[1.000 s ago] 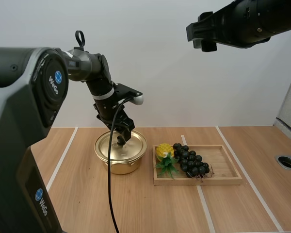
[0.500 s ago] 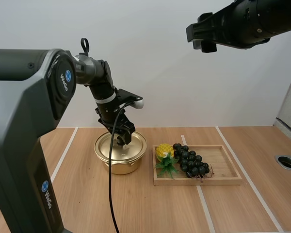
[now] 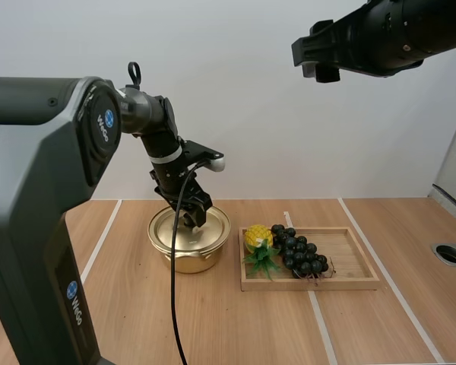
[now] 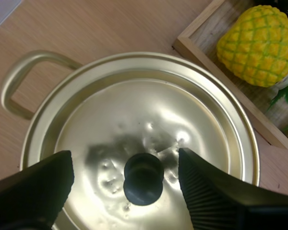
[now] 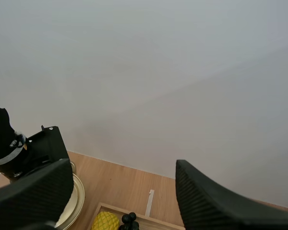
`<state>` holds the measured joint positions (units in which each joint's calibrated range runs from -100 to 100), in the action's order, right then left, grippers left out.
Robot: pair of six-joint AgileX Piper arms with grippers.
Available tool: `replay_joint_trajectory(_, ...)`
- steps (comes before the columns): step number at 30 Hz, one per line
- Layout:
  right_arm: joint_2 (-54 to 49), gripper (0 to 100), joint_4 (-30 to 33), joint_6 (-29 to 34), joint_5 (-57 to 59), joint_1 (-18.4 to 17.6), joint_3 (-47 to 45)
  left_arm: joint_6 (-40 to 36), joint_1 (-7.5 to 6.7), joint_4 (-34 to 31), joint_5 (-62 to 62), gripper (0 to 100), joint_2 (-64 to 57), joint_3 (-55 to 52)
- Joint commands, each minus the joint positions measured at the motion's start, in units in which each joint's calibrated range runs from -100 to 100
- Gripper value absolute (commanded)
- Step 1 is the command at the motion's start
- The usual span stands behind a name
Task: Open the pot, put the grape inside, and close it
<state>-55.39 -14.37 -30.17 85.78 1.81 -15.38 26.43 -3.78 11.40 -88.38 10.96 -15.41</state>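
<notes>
A gold pot (image 3: 188, 257) stands left of centre on the table with its lid (image 4: 149, 110) on. My left gripper (image 3: 191, 220) hangs just over the lid. In the left wrist view, my left gripper (image 4: 124, 154) is open, its fingers on either side of the black knob (image 4: 143, 178) without touching it. A dark bunch of grapes (image 3: 298, 251) lies in the wooden tray (image 3: 357, 283) right of the pot. My right gripper (image 3: 319, 57) is held high above the tray, and the right wrist view shows my right gripper (image 5: 122, 165) open with nothing in it.
A yellow toy pineapple (image 3: 258, 237) with green leaves sits at the tray's left end, close to the pot. The pot's looped side handles stick out at its front and back. A round hole (image 3: 451, 254) is set into the table at the far right.
My left gripper has sunk a little closer to the lid knob, still open. The right arm has stayed where it was.
</notes>
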Motion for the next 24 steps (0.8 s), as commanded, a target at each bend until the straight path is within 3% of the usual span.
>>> replay_joint_trajectory(1,-0.4,100,-0.4,-0.4,0.0,0.2,0.5,-0.2,-0.25,0.8,0.9,100,0.6,0.5)
replay_joint_trajectory(13,-0.4,100,-0.4,-0.4,0.2,0.2,0.5,-1.7,-0.25,0.8,1.1,100,0.8,0.5)
replay_joint_trajectory(14,-0.4,100,-0.4,-0.4,0.2,0.2,0.5,-1.8,-0.25,0.8,1.1,90,0.8,0.5)
replay_joint_trajectory(17,-0.4,100,-0.4,-0.4,0.2,0.2,0.5,-1.8,-0.25,0.8,1.1,19,0.8,0.5)
replay_joint_trajectory(18,-0.4,100,-0.4,-0.4,0.2,0.2,0.5,-1.6,-0.25,0.8,1.1,0,0.8,0.5)
replay_joint_trajectory(24,-0.4,100,-0.4,-0.4,0.2,0.2,0.5,-1.7,-0.25,0.6,1.1,0,0.8,0.5)
